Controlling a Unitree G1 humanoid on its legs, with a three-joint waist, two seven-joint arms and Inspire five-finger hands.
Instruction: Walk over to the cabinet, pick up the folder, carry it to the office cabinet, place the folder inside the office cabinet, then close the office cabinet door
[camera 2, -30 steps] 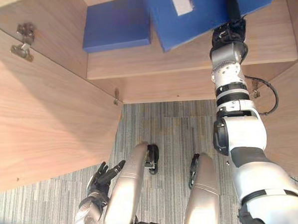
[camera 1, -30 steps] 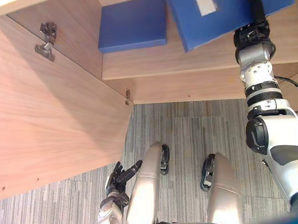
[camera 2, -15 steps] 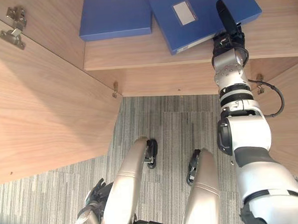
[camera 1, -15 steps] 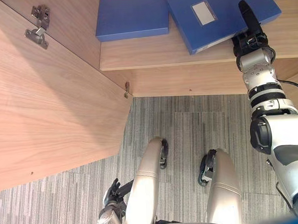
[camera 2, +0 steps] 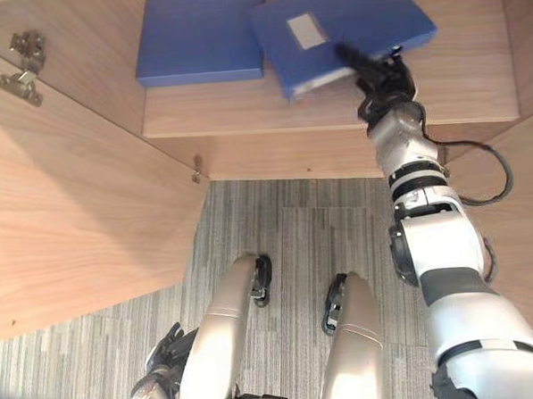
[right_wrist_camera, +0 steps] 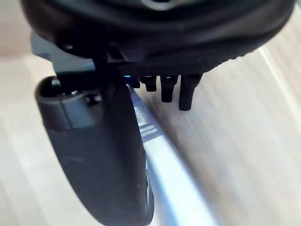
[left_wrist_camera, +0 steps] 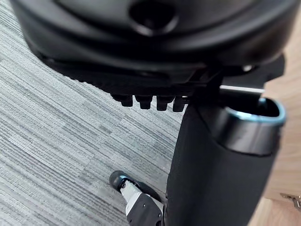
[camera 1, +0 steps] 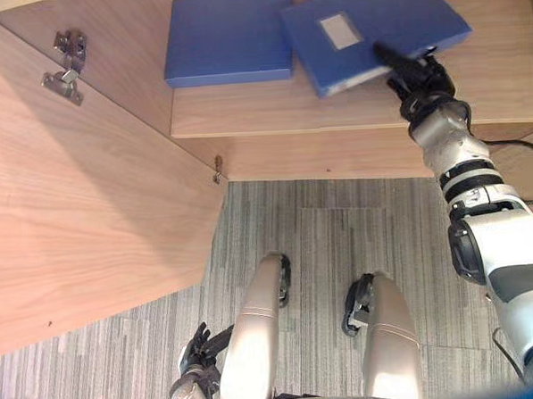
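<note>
Blue folder (camera 1: 373, 24) flat on cabinet shelf (camera 1: 244, 113) beside second folder (camera 1: 227, 36); right robot hand (camera 1: 417, 77) is open at its edge; left robot hand (camera 1: 201, 346) hangs relaxed.

head eyes: downward, share cabinet shelf (camera 1: 244, 120) | wrists: close, along own fingers (right_wrist_camera: 186, 94)

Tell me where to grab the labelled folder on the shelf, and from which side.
Near right corner, from the open front of the cabinet: the labelled folder lies flat, the plain folder close on its left. The right hand is open there, thumb on top.
</note>
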